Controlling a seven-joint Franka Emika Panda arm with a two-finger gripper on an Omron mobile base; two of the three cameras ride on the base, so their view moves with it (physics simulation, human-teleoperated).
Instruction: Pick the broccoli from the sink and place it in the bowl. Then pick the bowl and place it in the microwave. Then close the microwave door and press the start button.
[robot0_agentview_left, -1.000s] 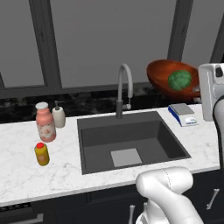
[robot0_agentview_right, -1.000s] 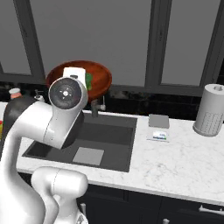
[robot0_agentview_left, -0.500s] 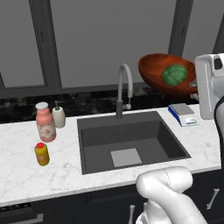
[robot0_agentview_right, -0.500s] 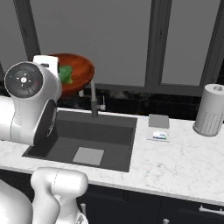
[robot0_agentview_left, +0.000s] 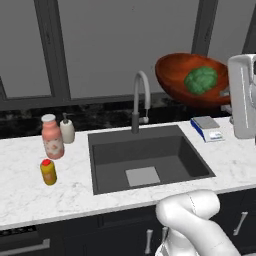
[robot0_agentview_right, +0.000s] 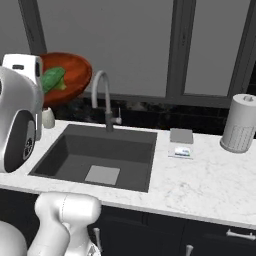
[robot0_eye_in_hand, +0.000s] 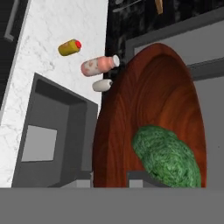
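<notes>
Left base view: the broccoli (robot0_agentview_left: 201, 80) sits inside the bowl (robot0_agentview_left: 187, 75), and the bowl is up in the air, tipped so its open face shows, well above the sink (robot0_agentview_left: 150, 157) and over toward the sink's right rear corner. The white hand is at the bowl's right edge. In the hand view the bowl (robot0_eye_in_hand: 148, 113) rises right from the bottom of the picture with the broccoli (robot0_eye_in_hand: 166, 157) low in it, and the jaws are pinching the bowl's rim there, narrowly set on it. From the right base view, the bowl (robot0_agentview_right: 70, 75) peeks out from behind the white arm, broccoli (robot0_agentview_right: 52, 79) a green patch on its near side, left of the faucet (robot0_agentview_right: 102, 97).

Now out from the sink. The basin itself lies bare, its light bottom plate (robot0_agentview_left: 142, 176) showing. The arched faucet (robot0_agentview_left: 141, 100) stands at the sink's back edge. Left of the sink on the marble table (robot0_agentview_left: 30, 190): a pink bottle (robot0_agentview_left: 52, 137), a small white dispenser (robot0_agentview_left: 67, 130) just beside it toward the wall, and a yellow bottle with a red cap (robot0_agentview_left: 48, 171) nearer the front edge. Right of the sink, a small blue and white box (robot0_agentview_left: 207, 128) rests near the back. Farther right of the sink, seen from the right base view, a paper towel roll (robot0_agentview_right: 240, 123) stands upright on the table
</notes>
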